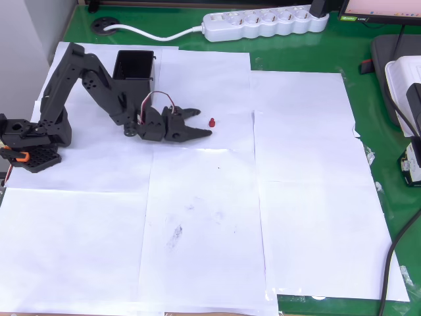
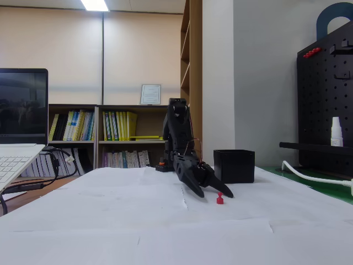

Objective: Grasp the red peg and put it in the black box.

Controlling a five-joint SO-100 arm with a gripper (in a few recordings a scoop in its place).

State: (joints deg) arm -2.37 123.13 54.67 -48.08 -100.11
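Overhead view, left to right: black arm (image 1: pixel 85 82) is reaching out from its base at 9 o'clock, black box (image 1: pixel 135 66) is sitting at about 11 o'clock on the white paper sheets (image 1: pixel 197 217) – open top, upright. Gripper (image 1: pixel 203 122) is lying low over the paper, 2 fingers spread apart, gripping nothing. Red peg (image 1: pixel 212 122) is standing on the paper just beyond the fingertips at 3 o'clock of them, apart from both. White power strip (image 1: pixel 263 23) is lying at 12 o'clock on the green table (image 1: pixel 368 118).

Fixed view: gripper (image 2: pixel 215 194) is pointing down near the paper, peg (image 2: pixel 219 199) is standing upright beside the tips – box (image 2: pixel 234 165) is sitting behind.
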